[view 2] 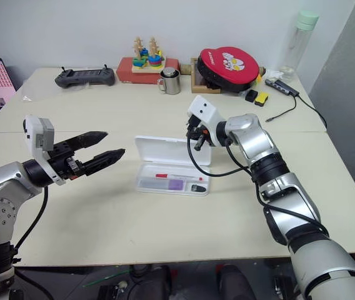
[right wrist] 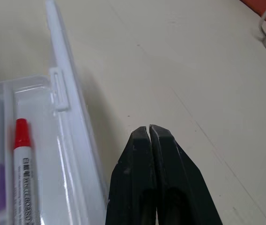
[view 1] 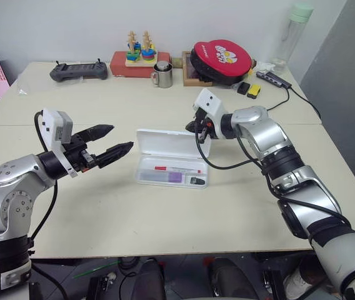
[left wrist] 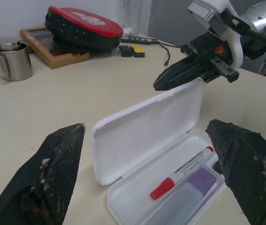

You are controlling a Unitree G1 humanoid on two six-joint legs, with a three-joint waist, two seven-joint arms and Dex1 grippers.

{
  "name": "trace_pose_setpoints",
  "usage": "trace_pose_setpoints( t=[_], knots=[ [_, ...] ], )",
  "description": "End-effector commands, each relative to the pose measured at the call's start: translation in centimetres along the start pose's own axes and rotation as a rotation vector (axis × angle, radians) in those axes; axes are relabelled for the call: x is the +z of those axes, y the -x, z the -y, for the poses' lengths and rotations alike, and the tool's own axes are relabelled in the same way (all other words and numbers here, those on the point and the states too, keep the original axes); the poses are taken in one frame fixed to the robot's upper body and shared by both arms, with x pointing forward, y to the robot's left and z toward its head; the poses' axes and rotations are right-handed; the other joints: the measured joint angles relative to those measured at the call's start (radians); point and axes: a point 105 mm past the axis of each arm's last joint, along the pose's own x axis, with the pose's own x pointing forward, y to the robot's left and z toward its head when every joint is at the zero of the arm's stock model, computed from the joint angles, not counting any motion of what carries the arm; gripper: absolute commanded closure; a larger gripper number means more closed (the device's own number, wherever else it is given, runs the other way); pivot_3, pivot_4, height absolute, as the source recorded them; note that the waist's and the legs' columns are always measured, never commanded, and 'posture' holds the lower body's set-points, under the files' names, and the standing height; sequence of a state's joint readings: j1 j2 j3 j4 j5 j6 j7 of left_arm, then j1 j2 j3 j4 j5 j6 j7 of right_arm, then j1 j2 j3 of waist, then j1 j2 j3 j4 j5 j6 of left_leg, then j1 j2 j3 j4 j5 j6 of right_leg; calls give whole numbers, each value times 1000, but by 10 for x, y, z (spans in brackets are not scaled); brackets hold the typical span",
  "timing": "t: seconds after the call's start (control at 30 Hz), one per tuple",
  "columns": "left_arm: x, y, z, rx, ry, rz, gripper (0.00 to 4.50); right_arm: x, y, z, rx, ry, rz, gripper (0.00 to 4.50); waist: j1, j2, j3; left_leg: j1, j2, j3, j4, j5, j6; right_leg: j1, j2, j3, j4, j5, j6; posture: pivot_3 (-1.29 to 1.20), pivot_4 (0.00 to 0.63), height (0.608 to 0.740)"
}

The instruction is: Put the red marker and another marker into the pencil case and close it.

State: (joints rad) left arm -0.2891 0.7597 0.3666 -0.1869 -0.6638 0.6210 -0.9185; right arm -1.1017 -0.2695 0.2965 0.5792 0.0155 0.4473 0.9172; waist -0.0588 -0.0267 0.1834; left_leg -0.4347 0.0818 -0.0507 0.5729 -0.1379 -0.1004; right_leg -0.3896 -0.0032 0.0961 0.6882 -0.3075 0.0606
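Both markers lie in the open pencil case [view 1: 171, 172], frame centre on the worktop. Our right hand [view 1: 192, 127], fingers pressed together, sits behind its light, stiff lid; our left hand [view 1: 109, 140] is spread. We'd push the lid's rim.

Open pencil case [view 2: 172, 165] mid-tabletop [view 2: 165, 231], lid up, red marker [view 2: 179, 177] and purple marker [view 2: 176, 185] inside. Left claw [view 2: 110, 145] spread beside it (apart). Right claw [view 2: 194, 133] pinched behind lid.
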Motion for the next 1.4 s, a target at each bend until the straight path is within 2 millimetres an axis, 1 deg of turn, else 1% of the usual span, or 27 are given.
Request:
trace_pose_setpoints(
  t=[0.03,0.13,0.27,0.3,0.47,0.5,0.57,0.63,0.67,0.7,0.73,0.77,0.8,0.83,0.87,0.9,0.97,1.0,1.03,1.07,1.17,1.23,1.27,1.33,1.4],
  knots=[
    [8,1,8,-54,-56,-13,0,4,9,-33,117,66,22,4437,1,0,0,0,0,0,0,0,0,0,0,0,0,0,0,0,150,740],
    [5,1,10,-66,-63,-35,0,-4,11,-44,131,74,1,4437,1,0,0,0,0,0,0,0,0,0,0,0,0,0,0,0,150,740],
    [0,-1,14,-88,-62,-61,0,-31,11,-59,128,89,-74,4437,1,0,0,0,0,0,0,0,0,0,0,0,0,-1,1,0,150,740],
    [0,-2,14,-90,-60,-62,0,-35,10,-62,130,84,-82,4437,1,0,0,0,0,0,0,0,0,0,0,0,0,-1,1,0,150,740],
    [-8,-6,15,-111,-61,-98,0,-71,2,-84,153,98,-181,4437,1,0,0,0,0,0,1,0,0,0,0,1,0,-1,2,0,150,740],
    [-8,-7,16,-117,-55,-92,0,-78,1,-86,154,102,-206,4437,1,-1,-1,1,0,0,1,0,0,0,0,1,0,-1,2,0,150,740],
    [-8,-8,17,-124,-48,-93,0,-86,0,-87,148,95,-227,4437,1,-1,-1,1,0,0,1,0,0,1,0,1,0,-1,2,0,150,740],
    [-10,-8,17,-121,-40,-106,0,-84,0,-87,147,62,-207,4437,1,-2,-1,2,0,0,1,0,0,1,0,1,0,-2,3,0,150,740],
    [-17,-9,9,-73,-34,-120,0,-70,4,-81,118,2,-114,4437,1,-2,-2,2,0,0,1,0,0,1,0,1,0,-2,3,0,150,740],
    [-22,-10,4,-38,-30,-132,0,-61,8,-77,96,-40,-47,4437,2,-3,-2,2,0,0,1,0,0,1,0,1,0,-1,3,0,150,740],
    [-25,-11,1,-16,-28,-139,0,-55,11,-74,81,-65,-3,4437,2,-3,-2,2,0,0,1,0,0,2,0,1,0,-1,3,0,150,740],
    [-27,-11,-8,40,-13,-131,0,-48,17,-66,40,-99,63,4437,2,-3,-2,2,0,0,1,0,0,2,0,0,0,-1,3,0,150,740],
    [-28,-12,-14,74,-2,-124,0,-45,20,-62,14,-116,97,4437,2,-3,-2,2,0,0,1,0,0,2,0,1,0,-1,3,0,150,740],
    [-31,-11,-21,119,-4,-128,0,-43,26,-54,-29,-170,137,4437,2,-3,-2,2,0,0,1,0,0,2,0,1,0,-1,3,0,150,740],
    [-35,-7,-35,210,-15,-137,0,-50,38,-41,-97,-243,135,4274,2,-3,-2,1,0,0,1,0,0,1,0,1,0,-1,3,0,150,740],
    [-38,-4,-45,270,-25,-144,0,-56,45,-34,-141,-293,125,4074,3,-3,-1,1,0,0,2,0,0,1,0,1,0,-1,3,0,150,740],
    [-45,8,-63,382,-11,-158,0,-64,70,-18,-237,-347,144,3657,6,-3,-1,1,0,0,1,0,0,1,0,1,-1,0,2,0,150,740],
    [-49,14,-69,411,-7,-171,0,-67,82,-13,-277,-359,150,3378,9,-3,-1,0,0,0,1,0,0,1,0,1,-1,0,2,0,150,740],
    [-52,17,-72,429,-7,-180,0,-69,90,-9,-304,-368,153,3142,10,-3,-1,0,0,0,1,0,0,1,0,1,-1,0,2,0,150,740],
    [-54,19,-74,436,-9,-185,0,-70,93,-8,-316,-374,152,2880,10,-3,-1,0,0,0,0,0,0,1,-1,1,-3,0,2,0,150,740],
    [-62,30,-79,433,-15,-231,0,-85,110,-8,-344,-382,111,2132,7,-3,-1,0,0,1,-1,0,0,1,0,1,-5,0,2,0,150,740],
    [-61,36,-83,429,-20,-246,0,-94,118,-9,-357,-396,85,1585,4,-3,-1,0,0,1,-1,0,0,1,0,1,-6,0,1,0,150,740],
    [-60,38,-84,426,-26,-252,0,-95,120,-10,-359,-400,79,1376,4,-3,-1,0,0,1,-2,0,0,1,0,1,-6,0,1,0,150,740],
    [-58,41,-85,408,-36,-267,0,-94,123,-11,-355,-405,84,777,3,-3,-1,0,0,1,-1,0,0,1,0,1,-6,0,2,0,150,740],
    [-58,40,-82,373,-34,-279,0,-92,124,-11,-358,-403,90,281,2,-3,-1,0,0,1,-1,0,0,1,0,1,-6,0,2,0,150,740]
  ],
)
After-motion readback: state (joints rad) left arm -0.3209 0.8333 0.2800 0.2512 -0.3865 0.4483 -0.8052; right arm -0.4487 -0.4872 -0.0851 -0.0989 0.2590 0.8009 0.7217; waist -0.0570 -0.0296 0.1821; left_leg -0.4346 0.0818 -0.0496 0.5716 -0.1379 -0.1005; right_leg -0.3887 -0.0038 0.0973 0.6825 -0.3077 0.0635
